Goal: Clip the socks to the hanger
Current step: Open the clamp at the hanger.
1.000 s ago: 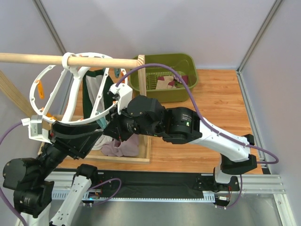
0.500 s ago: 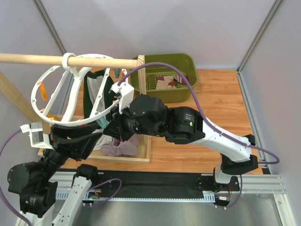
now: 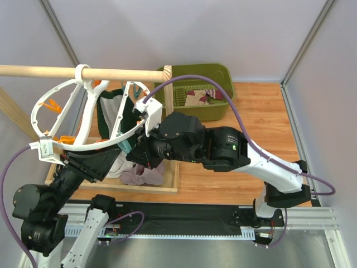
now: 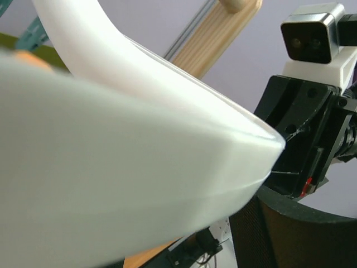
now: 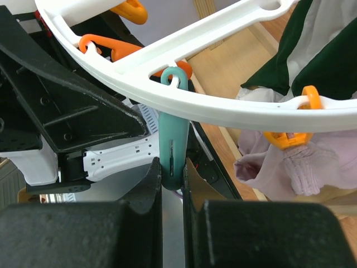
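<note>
The hanger (image 3: 95, 146) hangs by its hook from the wooden rod (image 3: 33, 70) in the upper left of the overhead frame. It is tilted, and its lower rim dips toward both arms. The right end effector (image 5: 172, 167) is closed on a teal clip (image 5: 173, 137) dangling from that rim, pinching the clip's lower end at the bottom centre of its wrist view. An orange clip (image 5: 284, 137) hangs further right.

The left end effector (image 3: 111, 156) sits just under the rim at lower left. Its own camera is largely filled by blurred white plastic, so I cannot tell whether it grips.

The socks (image 3: 196, 99) lie in the green basket (image 3: 223, 71) on the bench (image 3: 262, 128), upper centre, apart from the hanger.
</note>
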Available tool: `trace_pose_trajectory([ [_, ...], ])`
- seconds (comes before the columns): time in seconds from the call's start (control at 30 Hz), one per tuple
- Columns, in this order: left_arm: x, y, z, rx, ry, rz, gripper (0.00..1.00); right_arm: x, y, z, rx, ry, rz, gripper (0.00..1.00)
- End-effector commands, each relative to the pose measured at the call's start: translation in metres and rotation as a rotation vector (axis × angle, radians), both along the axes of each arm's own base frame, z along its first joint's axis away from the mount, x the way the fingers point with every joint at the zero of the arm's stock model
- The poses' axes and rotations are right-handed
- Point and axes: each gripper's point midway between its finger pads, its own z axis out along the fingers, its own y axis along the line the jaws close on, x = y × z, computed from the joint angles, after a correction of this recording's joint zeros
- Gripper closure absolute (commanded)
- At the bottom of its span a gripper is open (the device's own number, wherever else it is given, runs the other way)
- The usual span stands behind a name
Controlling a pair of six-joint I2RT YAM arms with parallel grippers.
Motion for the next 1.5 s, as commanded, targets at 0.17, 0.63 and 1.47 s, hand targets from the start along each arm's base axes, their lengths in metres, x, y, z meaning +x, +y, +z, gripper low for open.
trace_pose_trajectory([
  [0.17,0.009,-0.013,0.001,-0.087,0.053,-0.078,0.3,-0.011,0.002,0.002,0.005,-0.025,0.066,1.0],
  [0.63,0.02,-0.014,-0.016,-0.073,0.18,-0.068,0.32,-0.013,0.026,-0.009,-0.005,-0.055,0.087,1.0],
  [1.47,0.033,-0.009,-0.012,0.047,0.106,-0.012,0.41,-0.001,0.038,-0.024,-0.065,-0.103,0.04,1.0],
])
